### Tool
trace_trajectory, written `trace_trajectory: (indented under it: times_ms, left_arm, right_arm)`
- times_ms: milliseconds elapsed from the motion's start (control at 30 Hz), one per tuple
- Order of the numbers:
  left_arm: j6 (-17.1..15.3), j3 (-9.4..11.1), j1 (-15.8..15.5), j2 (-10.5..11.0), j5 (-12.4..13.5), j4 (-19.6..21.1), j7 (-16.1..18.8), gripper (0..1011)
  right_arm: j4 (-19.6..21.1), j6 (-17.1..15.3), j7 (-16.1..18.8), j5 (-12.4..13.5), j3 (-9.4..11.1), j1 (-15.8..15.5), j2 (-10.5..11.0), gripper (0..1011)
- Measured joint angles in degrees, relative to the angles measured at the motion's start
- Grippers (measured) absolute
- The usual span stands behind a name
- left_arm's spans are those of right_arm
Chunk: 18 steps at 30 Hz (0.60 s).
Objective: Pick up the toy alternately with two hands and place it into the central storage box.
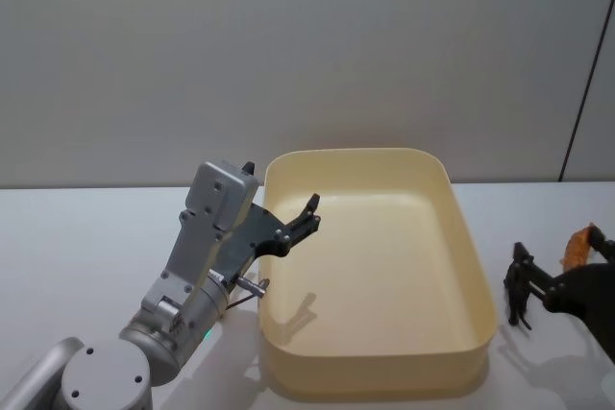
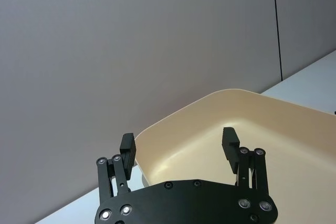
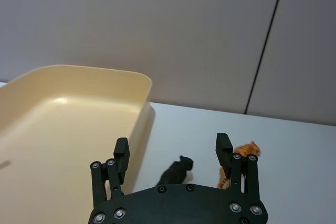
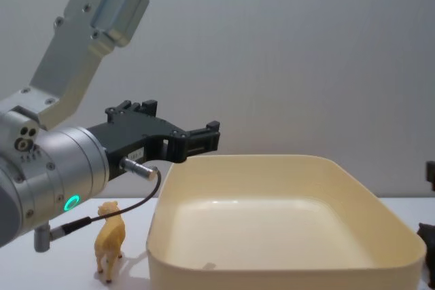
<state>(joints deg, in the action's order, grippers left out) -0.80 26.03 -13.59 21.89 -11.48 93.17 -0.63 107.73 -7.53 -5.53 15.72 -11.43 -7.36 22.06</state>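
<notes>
The central storage box (image 1: 384,271) is a cream tub in the middle of the table, with nothing lying in it. My left gripper (image 1: 309,214) hangs open above the box's left rim; its fingers (image 2: 127,148) hold nothing, with the box (image 2: 278,129) beyond them. A yellow toy animal (image 4: 109,239) stands on the table left of the box (image 4: 272,273), under my left arm. My right gripper (image 3: 173,152) is open, low over the table right of the box. A black toy animal (image 3: 176,172) stands on the table below and beyond its fingers and an orange striped toy (image 3: 242,152) beyond one finger.
A plain grey wall rises behind the table. The white tabletop (image 1: 86,237) lies bare left of the box but for the yellow toy. The black toy (image 1: 520,287) and orange toy (image 1: 578,248) stand close to the box's right wall, near the table's right side.
</notes>
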Motion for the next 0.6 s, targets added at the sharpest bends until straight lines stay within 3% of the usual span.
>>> trace_trajectory:
  times_ms: [267, 600]
  left_arm:
    - [0.0, 0.0, 0.0, 0.0, 0.0, 0.0, 0.0, 1001]
    - [0.0, 0.0, 0.0, 0.0, 0.0, 0.0, 0.0, 1001]
  right_arm:
    - [-0.91, -2.44, -4.73, -0.85, 1.3, 0.65, -0.32, 1001]
    - [-4.3, -3.36, -7.0, 0.02, 3.08, 3.15, -0.76, 1001]
